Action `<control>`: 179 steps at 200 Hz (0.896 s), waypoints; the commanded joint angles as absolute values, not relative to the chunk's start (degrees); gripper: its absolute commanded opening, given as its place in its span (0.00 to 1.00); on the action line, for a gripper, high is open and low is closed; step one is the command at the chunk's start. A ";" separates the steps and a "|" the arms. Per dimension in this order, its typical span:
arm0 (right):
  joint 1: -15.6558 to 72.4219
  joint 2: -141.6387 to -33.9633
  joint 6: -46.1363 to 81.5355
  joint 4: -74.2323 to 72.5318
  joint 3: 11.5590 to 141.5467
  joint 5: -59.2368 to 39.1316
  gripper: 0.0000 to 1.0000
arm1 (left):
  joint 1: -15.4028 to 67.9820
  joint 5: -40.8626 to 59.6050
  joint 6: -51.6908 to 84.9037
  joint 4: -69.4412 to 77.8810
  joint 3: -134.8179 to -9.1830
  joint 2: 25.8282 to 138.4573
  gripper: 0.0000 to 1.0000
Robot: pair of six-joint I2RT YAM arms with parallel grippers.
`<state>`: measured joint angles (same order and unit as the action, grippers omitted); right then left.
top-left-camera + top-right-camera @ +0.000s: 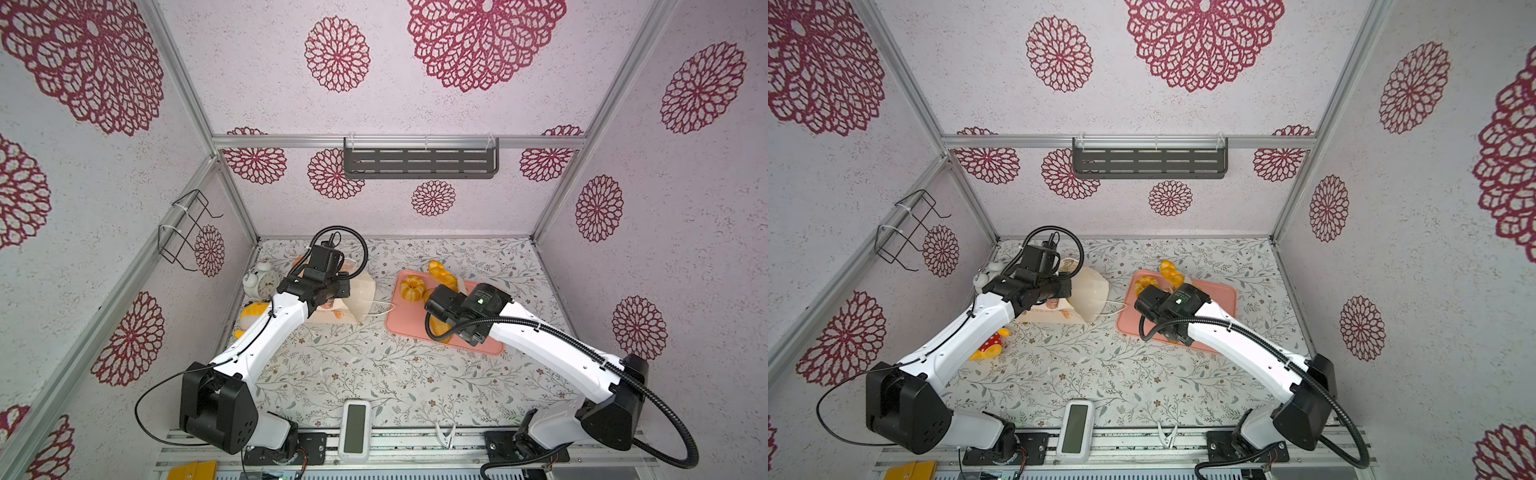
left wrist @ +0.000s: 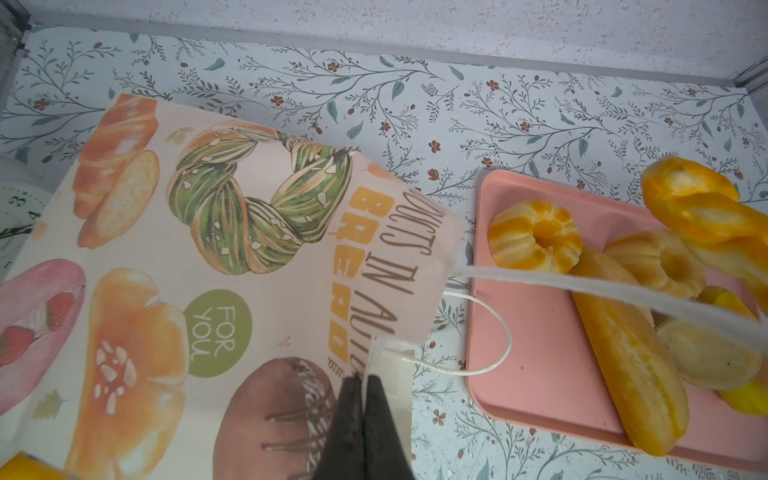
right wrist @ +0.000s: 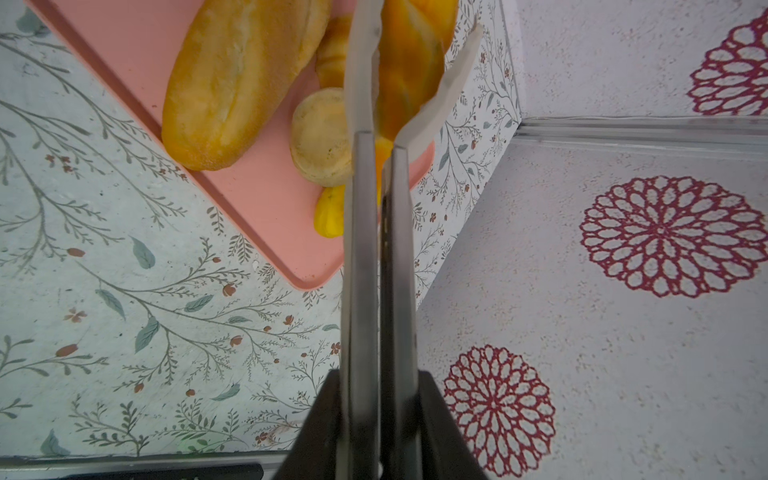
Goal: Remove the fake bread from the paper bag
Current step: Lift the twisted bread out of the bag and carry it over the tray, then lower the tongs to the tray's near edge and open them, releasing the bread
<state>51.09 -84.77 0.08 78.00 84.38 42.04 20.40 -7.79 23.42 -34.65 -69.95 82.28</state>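
The paper bag (image 1: 362,296) (image 2: 208,249) lies on its side at the left, mouth toward the pink tray (image 1: 415,330). My left gripper (image 2: 365,380) is shut on the rim of the bag's mouth. My right gripper (image 3: 379,374) is shut on metal tongs (image 3: 365,232). Their white tips clamp a twisted fake bread (image 3: 409,62) (image 1: 441,272) over the tray's far end. On the tray lie a baguette (image 2: 627,353), two ring buns (image 2: 534,237) (image 2: 660,262) and a round bun (image 3: 320,137). The bag's inside is hidden.
An alarm clock (image 1: 262,280) and a yellow plush toy (image 1: 988,347) sit left of the bag, by the left wall. A white device (image 1: 354,430) and a white clip (image 1: 445,436) lie at the front edge. The bag's cord handle (image 2: 490,365) reaches onto the tray.
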 commanded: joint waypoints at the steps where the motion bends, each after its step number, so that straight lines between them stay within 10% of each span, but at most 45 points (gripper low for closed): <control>1: 50.80 -85.88 2.28 80.71 89.76 44.45 0.00 | 19.99 -6.88 22.69 -35.07 -68.84 80.26 0.00; 117: 48.62 -94.61 17.84 86.16 106.17 42.10 0.00 | 19.95 -3.56 18.99 -33.22 -67.90 78.57 0.00; 179: 45.35 -76.63 40.04 75.21 84.27 33.91 0.00 | 19.77 0.18 16.98 -32.28 -67.60 77.74 0.00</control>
